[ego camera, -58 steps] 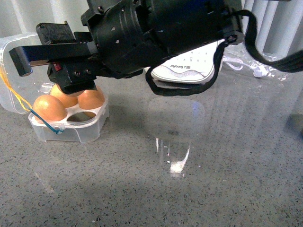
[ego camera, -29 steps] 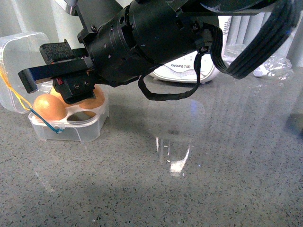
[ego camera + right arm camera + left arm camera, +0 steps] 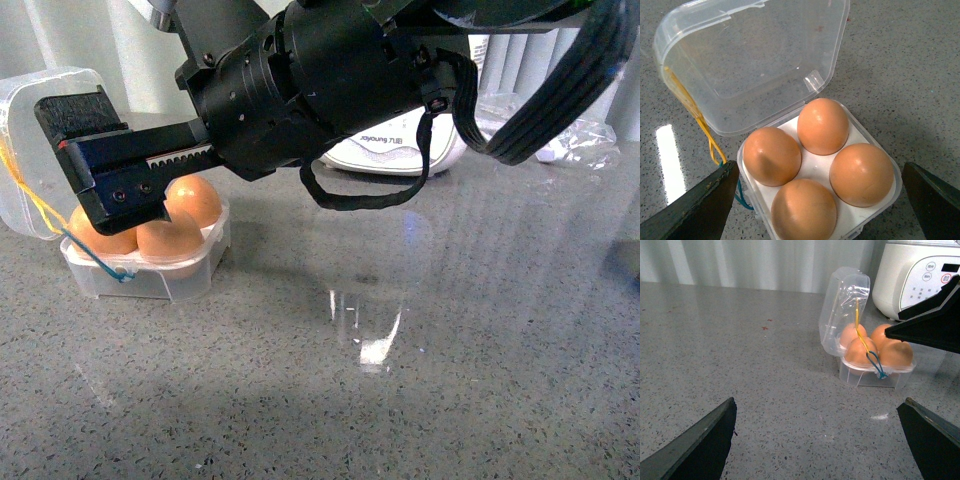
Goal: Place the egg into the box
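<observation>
At the near corner of the box (image 3: 150, 282), the cup that stood empty half a second ago now has the egg (image 3: 168, 240) sitting in it. The right wrist view confirms that all four cups of the white tray are filled, with the eggs upright and close together. That suggests the placing itself is done and little is left beyond drawing the arm away, with the clear lid (image 3: 755, 55) standing open behind the eggs. The right gripper (image 3: 95, 160) has gone from closed above the tray to spread wide. Its jaws stand on either side of the box and hold nothing. It seems to hang just above the eggs without touching them, though the front view overlaps them too much to be sure. The left gripper (image 3: 812, 440) is also wide open and empty, low over the counter (image 3: 450, 350) and well apart from the box.
</observation>
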`<move>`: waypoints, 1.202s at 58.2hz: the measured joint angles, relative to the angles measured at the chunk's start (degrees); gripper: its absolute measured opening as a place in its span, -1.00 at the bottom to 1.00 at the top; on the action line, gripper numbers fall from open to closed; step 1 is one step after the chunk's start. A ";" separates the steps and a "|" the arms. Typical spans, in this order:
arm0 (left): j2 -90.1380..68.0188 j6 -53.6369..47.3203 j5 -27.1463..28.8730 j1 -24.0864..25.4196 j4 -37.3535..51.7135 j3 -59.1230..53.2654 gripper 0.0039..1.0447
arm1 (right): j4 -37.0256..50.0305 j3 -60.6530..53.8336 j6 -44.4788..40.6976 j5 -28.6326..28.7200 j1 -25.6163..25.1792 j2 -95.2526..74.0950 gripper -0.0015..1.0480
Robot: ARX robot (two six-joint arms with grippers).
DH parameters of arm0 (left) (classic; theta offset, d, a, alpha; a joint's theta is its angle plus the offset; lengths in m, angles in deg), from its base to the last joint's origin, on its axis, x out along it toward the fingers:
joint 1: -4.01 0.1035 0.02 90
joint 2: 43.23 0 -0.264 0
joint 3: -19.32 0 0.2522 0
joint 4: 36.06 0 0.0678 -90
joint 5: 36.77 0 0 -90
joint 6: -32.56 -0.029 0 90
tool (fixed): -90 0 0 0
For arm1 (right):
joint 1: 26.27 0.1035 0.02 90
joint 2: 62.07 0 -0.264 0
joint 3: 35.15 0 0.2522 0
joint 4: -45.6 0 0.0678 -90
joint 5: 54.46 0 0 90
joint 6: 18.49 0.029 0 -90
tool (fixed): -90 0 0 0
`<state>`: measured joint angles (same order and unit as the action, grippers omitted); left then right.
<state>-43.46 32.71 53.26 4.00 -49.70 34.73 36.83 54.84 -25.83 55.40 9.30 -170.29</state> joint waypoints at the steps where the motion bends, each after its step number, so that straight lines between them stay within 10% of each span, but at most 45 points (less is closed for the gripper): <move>1: 0.00 0.00 0.00 0.00 0.00 0.00 0.87 | 0.04 0.00 0.00 0.02 -0.04 0.02 0.86; 19: 0.00 0.00 0.00 0.00 0.00 0.00 0.87 | 6.95 -5.68 2.93 -0.96 -4.37 8.15 0.86; 44: 0.00 0.00 0.00 0.00 0.00 0.00 0.87 | 17.99 -42.84 3.13 -19.85 -25.66 48.68 0.86; 61: 0.00 0.00 0.00 0.00 0.00 0.00 0.87 | 14.29 -54.86 -1.14 -22.10 -35.43 67.76 0.86; 70: 0.00 0.00 0.00 0.00 0.00 0.00 0.87 | 7.61 -60.67 4.72 -19.76 -35.56 79.06 0.34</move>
<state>-43.46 32.71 53.26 4.00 -49.70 34.73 44.44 -5.84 -21.11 35.64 -26.26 -91.23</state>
